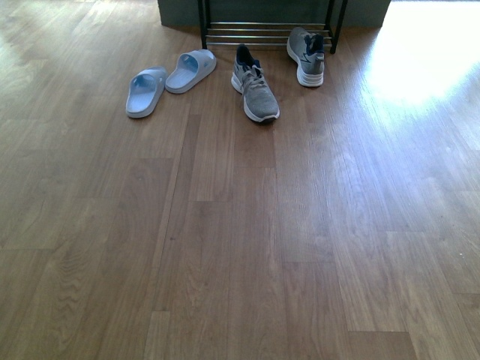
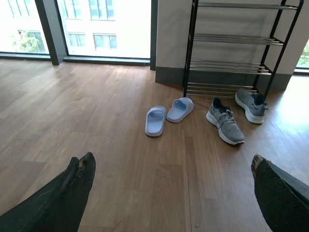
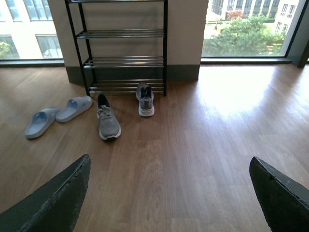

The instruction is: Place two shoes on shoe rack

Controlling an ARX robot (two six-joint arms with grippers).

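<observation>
Two grey knit sneakers lie on the wood floor before the shoe rack (image 1: 266, 30): one (image 1: 254, 83) near the middle, one (image 1: 307, 55) at the rack's right foot. Two light-blue slides (image 1: 145, 91) (image 1: 191, 70) lie to their left. The rack also shows in the left wrist view (image 2: 231, 41) and the right wrist view (image 3: 123, 34), its shelves bare. The sneakers (image 2: 225, 124) (image 3: 108, 121) and slides (image 2: 155, 120) (image 3: 42, 122) show there too. My left gripper (image 2: 171, 166) and right gripper (image 3: 169, 164) are open and empty, well short of the shoes. Neither arm shows in the front view.
A grey wall base (image 1: 176, 11) stands behind the rack. Large windows (image 2: 106, 24) run along the far wall. Bright sunlight (image 1: 420, 60) falls on the floor right of the rack. Bare wood floor (image 1: 240, 240) lies between me and the shoes.
</observation>
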